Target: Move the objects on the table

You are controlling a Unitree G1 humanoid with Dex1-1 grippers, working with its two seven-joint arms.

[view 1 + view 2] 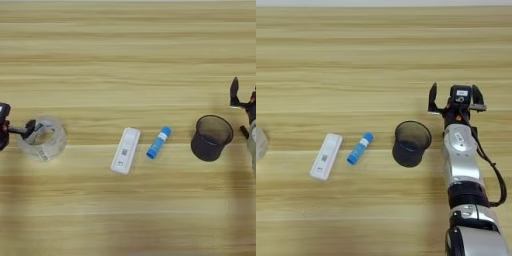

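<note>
On the wooden table [125, 50] the objects lie in a row. A clear tape roll [42, 139] sits at the far left, and my left gripper [29, 130] reaches in from the picture edge and touches its far-left rim. A flat white cassette [125, 150] and a blue tube with a white label [159, 142] lie in the middle. The black mesh cup [411, 143] stands upright to the right. My right gripper [455, 100] is open, its two fingers spread wide, just behind and to the right of the cup, holding nothing.
The right arm's silver forearm [463, 170] runs from the bottom edge up along the cup's right side. The far half of the table shows only bare wood.
</note>
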